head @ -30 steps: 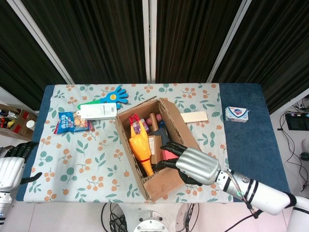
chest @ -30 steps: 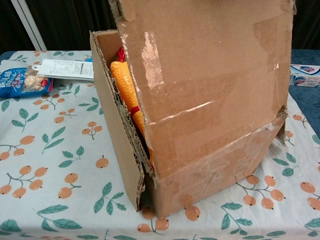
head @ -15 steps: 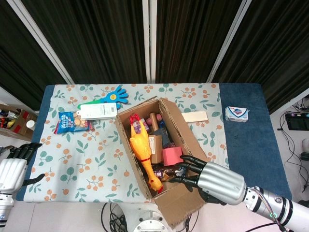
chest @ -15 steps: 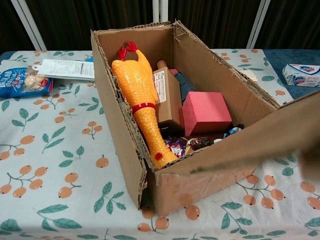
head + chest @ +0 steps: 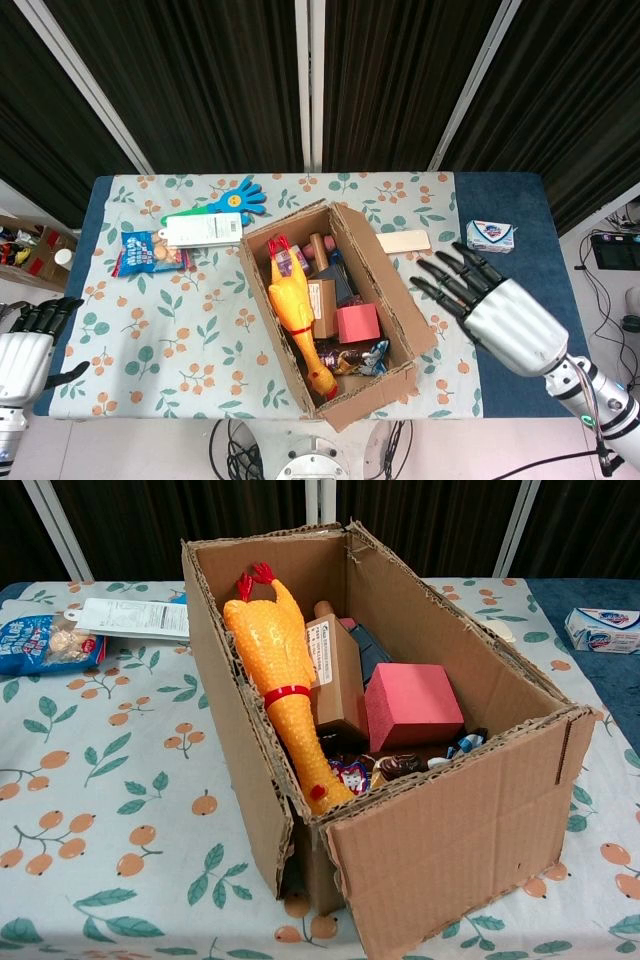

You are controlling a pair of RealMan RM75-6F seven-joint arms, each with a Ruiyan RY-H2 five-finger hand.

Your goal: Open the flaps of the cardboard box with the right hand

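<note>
The cardboard box (image 5: 400, 318) (image 5: 240, 740) stands open at the table's middle, its near flap (image 5: 372, 395) (image 5: 460, 840) hanging down over the front. Inside lie a yellow rubber chicken (image 5: 294, 310) (image 5: 272, 670), a pink block (image 5: 357, 323) (image 5: 412, 704), a brown carton (image 5: 335, 675) and small wrappers. My right hand (image 5: 492, 305) hovers to the right of the box with fingers spread, holding nothing and apart from the cardboard. My left hand (image 5: 28, 345) rests off the table's left front corner, fingers loosely apart, empty. The chest view shows neither hand.
A blue hand-shaped clapper (image 5: 238, 197), a white carded package (image 5: 202, 230) (image 5: 125, 618) and a blue snack bag (image 5: 146, 253) (image 5: 45, 642) lie left of the box. A wooden slat (image 5: 403, 241) and a soap box (image 5: 490, 236) (image 5: 603, 630) lie to the right.
My right hand let go of the near flap and moved up and to the right, away from the box. The flap dropped from upright to hanging down over the front.
</note>
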